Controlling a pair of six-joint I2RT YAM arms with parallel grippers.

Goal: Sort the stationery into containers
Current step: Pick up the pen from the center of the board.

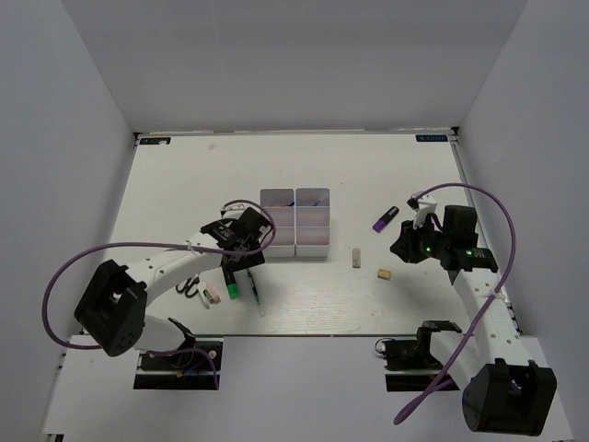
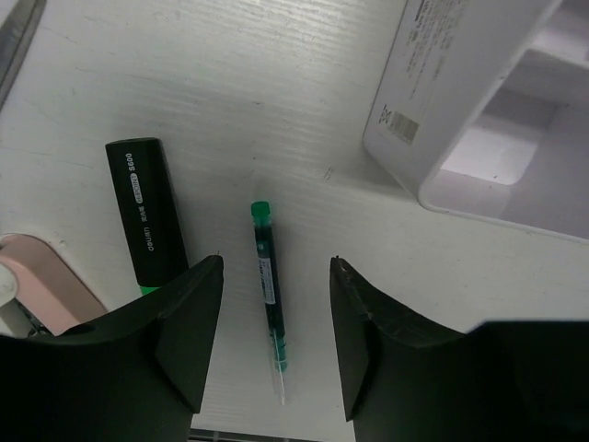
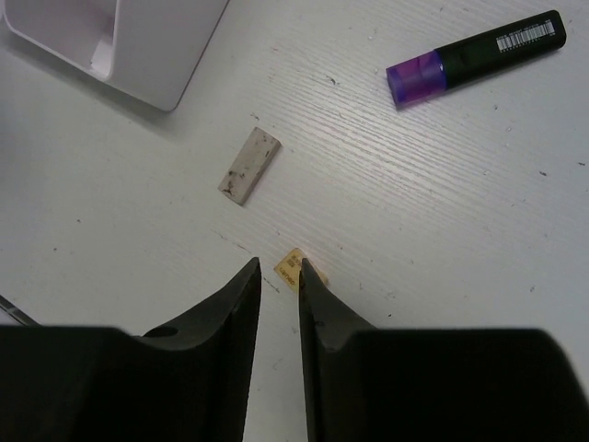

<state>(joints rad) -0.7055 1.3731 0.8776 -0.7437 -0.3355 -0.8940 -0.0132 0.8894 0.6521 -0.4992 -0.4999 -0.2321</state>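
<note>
Left of the white plastic six-bin block [image 2: 433, 138], we had the left gripper [image 2: 276, 269] spread wide, straddling the thin green-capped dark pen [image 2: 270, 295]. The black green-tipped marker [image 2: 145, 212] and the pink piece [image 2: 46, 276] lay farther from the block. Our judgement: drop straight, centre on the barrel, close w/o nudging the marker. Right of the block, the right gripper [image 3: 278, 269] was narrow, holding nothing, w/ its tips by the tiny tan block [image 3: 289, 270]. The small grey stick [image 3: 249, 165] lay nearer the bins, and the purple-black marker [image 3: 474, 57] farther. Room looked OK; only the marker needed minding.
</note>
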